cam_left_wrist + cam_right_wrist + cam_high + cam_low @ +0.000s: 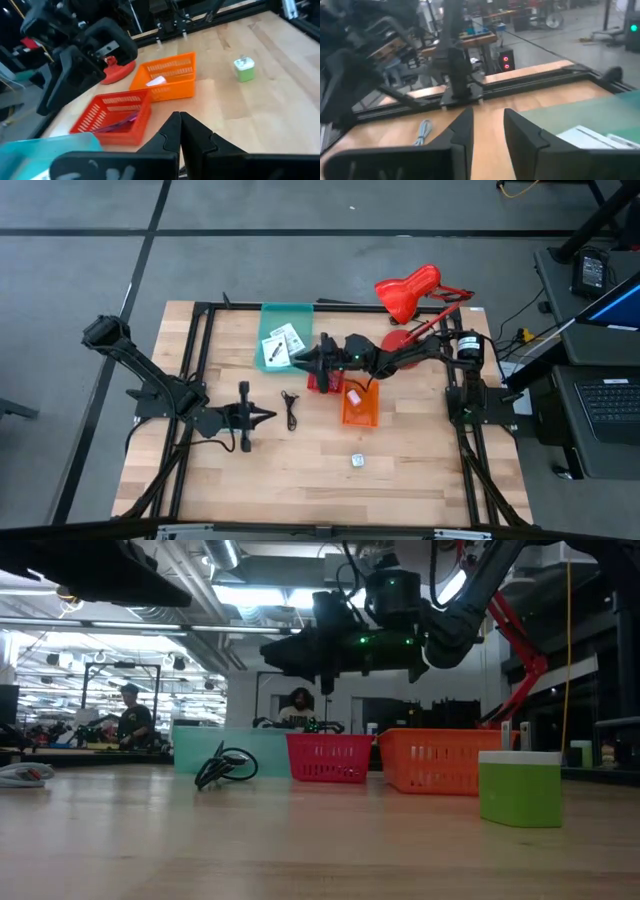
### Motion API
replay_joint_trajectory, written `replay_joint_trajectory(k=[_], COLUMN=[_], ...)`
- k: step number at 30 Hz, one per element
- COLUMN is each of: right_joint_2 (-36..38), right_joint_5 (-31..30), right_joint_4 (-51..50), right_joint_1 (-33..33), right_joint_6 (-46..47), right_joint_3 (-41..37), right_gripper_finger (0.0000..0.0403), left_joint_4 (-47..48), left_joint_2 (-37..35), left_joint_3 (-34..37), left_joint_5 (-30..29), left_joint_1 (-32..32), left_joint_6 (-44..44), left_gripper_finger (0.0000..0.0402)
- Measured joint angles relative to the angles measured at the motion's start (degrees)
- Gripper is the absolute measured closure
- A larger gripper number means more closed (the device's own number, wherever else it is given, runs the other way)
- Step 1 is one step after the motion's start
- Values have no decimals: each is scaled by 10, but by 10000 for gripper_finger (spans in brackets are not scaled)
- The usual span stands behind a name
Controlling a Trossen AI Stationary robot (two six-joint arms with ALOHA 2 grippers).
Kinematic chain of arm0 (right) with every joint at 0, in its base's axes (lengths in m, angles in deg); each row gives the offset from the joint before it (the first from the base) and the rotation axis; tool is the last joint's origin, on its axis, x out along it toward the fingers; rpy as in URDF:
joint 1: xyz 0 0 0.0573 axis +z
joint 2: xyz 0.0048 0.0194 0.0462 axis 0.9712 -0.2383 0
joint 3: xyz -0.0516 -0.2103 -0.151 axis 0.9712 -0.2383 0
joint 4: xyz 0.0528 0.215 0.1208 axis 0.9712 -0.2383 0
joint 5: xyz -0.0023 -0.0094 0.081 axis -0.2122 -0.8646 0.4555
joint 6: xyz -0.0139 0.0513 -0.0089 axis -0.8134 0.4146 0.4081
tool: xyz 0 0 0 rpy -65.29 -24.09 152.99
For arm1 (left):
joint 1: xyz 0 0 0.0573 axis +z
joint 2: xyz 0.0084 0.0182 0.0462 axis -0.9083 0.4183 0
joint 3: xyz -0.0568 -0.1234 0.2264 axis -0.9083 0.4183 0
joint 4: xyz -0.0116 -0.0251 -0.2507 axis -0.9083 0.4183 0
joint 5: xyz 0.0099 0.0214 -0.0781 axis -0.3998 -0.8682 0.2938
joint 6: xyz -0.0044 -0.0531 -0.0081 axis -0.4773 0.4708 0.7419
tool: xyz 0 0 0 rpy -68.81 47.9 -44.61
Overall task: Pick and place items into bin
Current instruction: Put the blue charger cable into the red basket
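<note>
My right gripper [298,360] [489,115] hangs open above the table, at the near edge of the teal bin [287,320], with nothing between its fingers. White cards with black print [282,344] [592,137] lie in that bin. A black cable [291,411] [226,764] lies coiled on the wood. A small green-and-white cube [357,461] [244,69] stands near the table's front. A white piece [157,81] lies in the orange basket [361,406], and a pinkish piece [122,121] in the red basket [117,117]. My left gripper [268,417] [179,122] waits shut at the left.
The red desk lamp [410,290] stands at the far right, its base [117,72] behind the baskets. The red basket [328,757] and the orange basket [435,760] stand side by side below my right arm. A black frame [205,360] runs along the table's edges.
</note>
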Motion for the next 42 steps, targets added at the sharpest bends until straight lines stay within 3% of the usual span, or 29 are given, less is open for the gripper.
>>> replay_joint_trajectory(k=[8,19,27,33,38,42], right_joint_2=[0,31,81,112,152,165], right_joint_5=[1,-16,-14,-14,-47,-72], right_joint_4=[-15,-101,-279,-355,-251,-156], right_joint_1=[43,63,84,97,107,111], right_joint_6=[-120,-160,-196,-207,-206,-207], right_joint_3=[0,0,0,-28,-105,-157], right_gripper_finger=[396,401,402,403,403,403], left_joint_4=[2,3,11,178,395,490], left_joint_2=[7,55,92,112,125,125], left_joint_3=[0,0,-7,-86,-179,-213], left_joint_5=[26,76,74,95,155,190], left_joint_1=[0,-1,-1,-5,-5,-5], left_joint_6=[59,143,242,316,425,495], left_gripper_finger=[400,400,400,400,400,400])
